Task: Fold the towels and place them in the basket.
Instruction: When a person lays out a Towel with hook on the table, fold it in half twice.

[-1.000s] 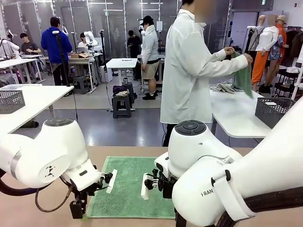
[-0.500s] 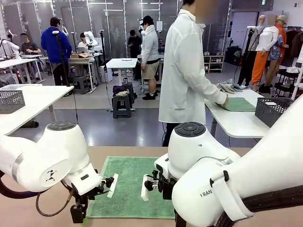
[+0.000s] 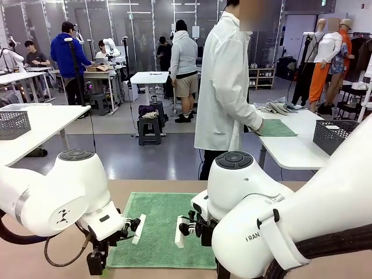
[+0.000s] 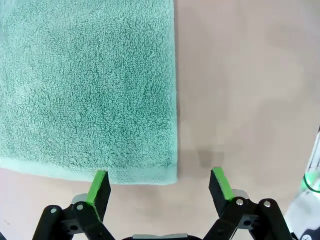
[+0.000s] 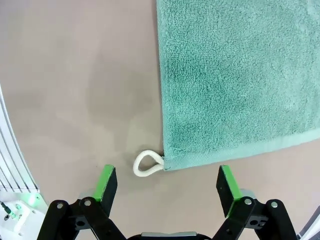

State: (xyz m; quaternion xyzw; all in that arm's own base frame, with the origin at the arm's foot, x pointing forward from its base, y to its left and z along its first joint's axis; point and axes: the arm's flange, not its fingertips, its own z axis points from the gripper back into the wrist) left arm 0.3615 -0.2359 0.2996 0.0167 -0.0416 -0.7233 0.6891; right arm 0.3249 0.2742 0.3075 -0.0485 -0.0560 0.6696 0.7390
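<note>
While the green towel [image 3: 163, 229] lies flat, the basket [image 3: 334, 138] stands well apart.

Sea-green towel [image 3: 163, 228], plain tan table [image 4: 250, 75]

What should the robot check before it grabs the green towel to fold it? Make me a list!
1. Towel flat: ok. The green towel lies spread on the table.
2. Left gripper open: ok, jaws wide, a towel corner between them.
3. Right gripper open: ok, jaws wide, the corner with the white loop between them.
4. Grippers low enough to pinch: cannot tell.
5. Person out of the way: ok, the person faces another table.
</note>
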